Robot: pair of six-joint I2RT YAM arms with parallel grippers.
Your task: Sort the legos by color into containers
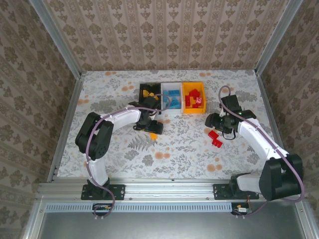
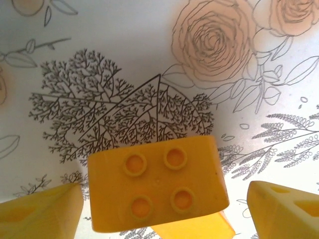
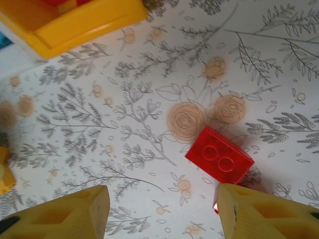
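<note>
The left gripper (image 2: 163, 199) stands open astride the yellow brick (image 2: 157, 186), low centre of its wrist view, gaps both sides: centre first, then squeeze the flat sides. The right gripper (image 3: 162, 211) gapes empty, red brick (image 3: 219, 157) just ahead.

Bright even light, washed-out glare, soft shadows.

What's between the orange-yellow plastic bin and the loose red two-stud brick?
Bare flower-printed table, in the right wrist view, from the orange-yellow plastic bin to the red two-stud brick.
</note>
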